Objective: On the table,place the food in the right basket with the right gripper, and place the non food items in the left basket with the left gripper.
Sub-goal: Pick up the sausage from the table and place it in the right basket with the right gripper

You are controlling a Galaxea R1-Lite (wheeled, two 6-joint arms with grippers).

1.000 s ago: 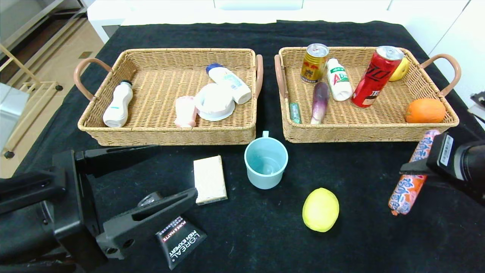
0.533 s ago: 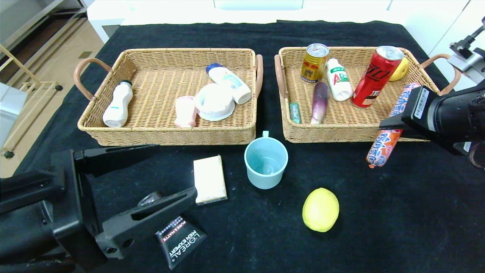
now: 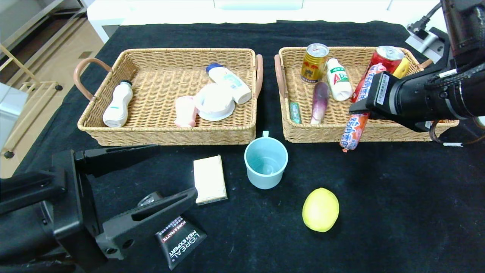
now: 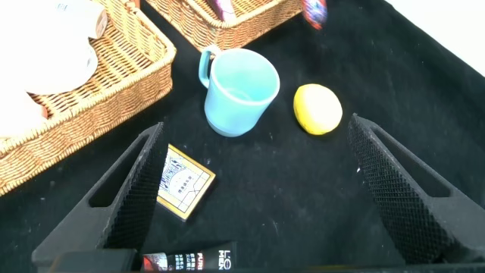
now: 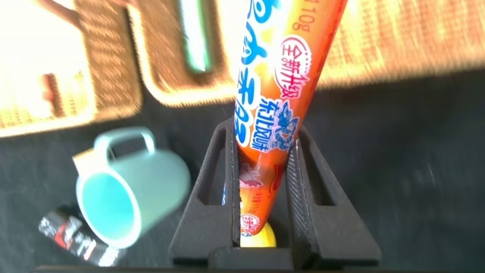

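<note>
Right pincer [image 3: 363, 107] is clamped on a long orange-wrapped sausage [image 3: 357, 113] that hangs slanted over the front wall of the woven wicker right basket [image 3: 379, 131], its lower tip past the rim above the black cloth surface [image 3: 398, 197]. Inside that basket lie a purple vegetable [image 3: 320, 101], cans and a small bottle. Left pincer [image 4: 250, 189] is spread wide and empty, well in front of that basket, near the round blue cup [image 3: 265, 162], yellow lemon [image 3: 320, 209] and flat card box [image 3: 209, 179].
</note>
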